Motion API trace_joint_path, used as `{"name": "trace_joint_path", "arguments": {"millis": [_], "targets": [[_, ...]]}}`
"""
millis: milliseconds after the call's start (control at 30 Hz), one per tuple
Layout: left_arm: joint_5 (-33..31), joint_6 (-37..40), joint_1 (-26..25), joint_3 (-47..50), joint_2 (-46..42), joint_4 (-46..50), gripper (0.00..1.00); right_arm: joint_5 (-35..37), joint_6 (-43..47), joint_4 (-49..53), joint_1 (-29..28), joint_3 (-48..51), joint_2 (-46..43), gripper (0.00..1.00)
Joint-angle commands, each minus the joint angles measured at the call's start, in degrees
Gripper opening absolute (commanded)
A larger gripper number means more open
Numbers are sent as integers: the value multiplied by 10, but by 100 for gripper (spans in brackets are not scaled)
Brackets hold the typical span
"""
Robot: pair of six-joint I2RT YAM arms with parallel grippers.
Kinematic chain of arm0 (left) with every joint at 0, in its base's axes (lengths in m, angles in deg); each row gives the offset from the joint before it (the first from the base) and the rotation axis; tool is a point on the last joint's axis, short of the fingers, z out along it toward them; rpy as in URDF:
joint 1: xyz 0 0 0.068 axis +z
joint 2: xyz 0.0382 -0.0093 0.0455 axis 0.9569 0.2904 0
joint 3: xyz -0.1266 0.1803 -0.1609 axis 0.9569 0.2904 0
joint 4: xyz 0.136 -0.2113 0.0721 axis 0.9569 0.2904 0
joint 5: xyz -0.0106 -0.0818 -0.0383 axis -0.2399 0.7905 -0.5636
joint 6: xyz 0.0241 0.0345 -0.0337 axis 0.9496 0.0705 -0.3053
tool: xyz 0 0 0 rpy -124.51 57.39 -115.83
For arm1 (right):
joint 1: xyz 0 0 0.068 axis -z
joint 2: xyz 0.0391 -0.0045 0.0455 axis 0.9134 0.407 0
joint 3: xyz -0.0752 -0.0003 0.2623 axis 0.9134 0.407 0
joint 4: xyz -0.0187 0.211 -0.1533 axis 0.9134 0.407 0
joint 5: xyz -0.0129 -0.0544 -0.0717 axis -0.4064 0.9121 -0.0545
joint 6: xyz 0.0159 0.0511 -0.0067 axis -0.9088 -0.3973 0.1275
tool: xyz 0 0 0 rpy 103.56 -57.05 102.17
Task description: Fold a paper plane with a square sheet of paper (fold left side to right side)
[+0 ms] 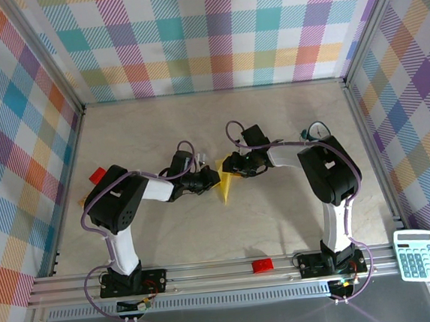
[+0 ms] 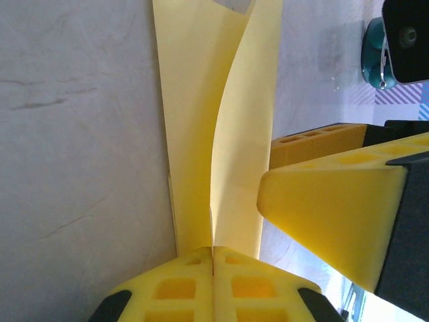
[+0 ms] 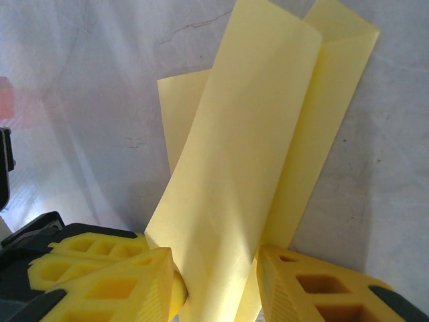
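The two arms meet over the middle of the pale tabletop (image 1: 197,125), with the yellow paper sheet (image 1: 225,189) lying between their tips. The sheet is partly folded into a long narrow shape. One flap is raised off the surface and curls over, and the rest lies flat on the tabletop.

The left pincer (image 1: 210,179) comes in from the left. In the left wrist view its yellow fingers (image 2: 181,288) are pressed together with no gap, clenched on the near end of the sheet (image 2: 194,121), whose crease runs straight into the seam between them.

The right pincer (image 1: 229,166) reaches in from the right, just beside the left one. In the right wrist view its fingers (image 3: 107,282) stand apart, released, and the raised flap (image 3: 255,134) passes up between them. It brushes the left finger but is not pinched flat.

A small red brick (image 1: 96,174) sits on the tabletop near the left arm's elbow, well apart from the sheet. Another red brick (image 1: 262,265) rests on the metal rail between the two bases. A calculator (image 1: 417,255) lies at the rail's right end.
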Motion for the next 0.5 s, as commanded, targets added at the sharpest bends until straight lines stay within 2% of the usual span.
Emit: {"name": "trace_joint_path", "arguments": {"millis": [0,467], "targets": [[-18,16,7,-8,7,14,5,37,17,51,-5,3,29,39],[-16,31,5,0,12,26,1,31,16,51,-7,0,26,39]]}}
